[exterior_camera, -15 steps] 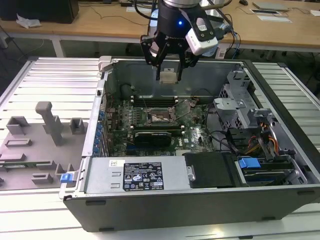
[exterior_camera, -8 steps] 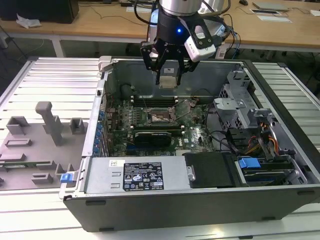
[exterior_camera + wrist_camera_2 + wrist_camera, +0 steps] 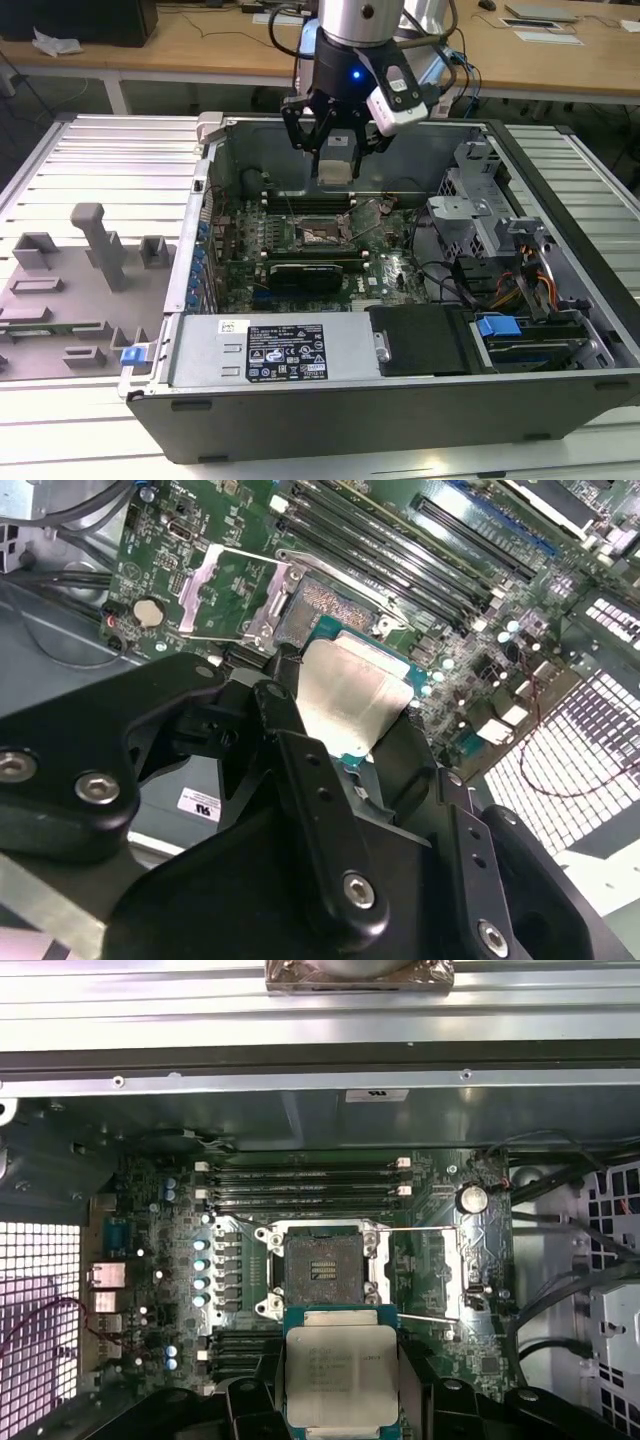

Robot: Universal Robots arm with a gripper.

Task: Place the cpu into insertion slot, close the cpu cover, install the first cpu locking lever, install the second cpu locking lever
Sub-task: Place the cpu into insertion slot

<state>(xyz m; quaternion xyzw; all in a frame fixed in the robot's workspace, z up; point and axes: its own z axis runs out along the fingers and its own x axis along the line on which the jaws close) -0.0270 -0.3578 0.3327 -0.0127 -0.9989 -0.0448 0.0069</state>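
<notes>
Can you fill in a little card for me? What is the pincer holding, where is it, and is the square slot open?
pincer: shut on the cpu, up over the open case
cpu: flat, silver top, held in the air, not in the slot yet
slot: empty, with its pin field showing
cover: flipped open beside the slot

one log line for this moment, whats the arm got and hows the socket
gripper shut on cpu | cpu held up over computer case, not seated | insertion slot empty | cpu cover open
</notes>
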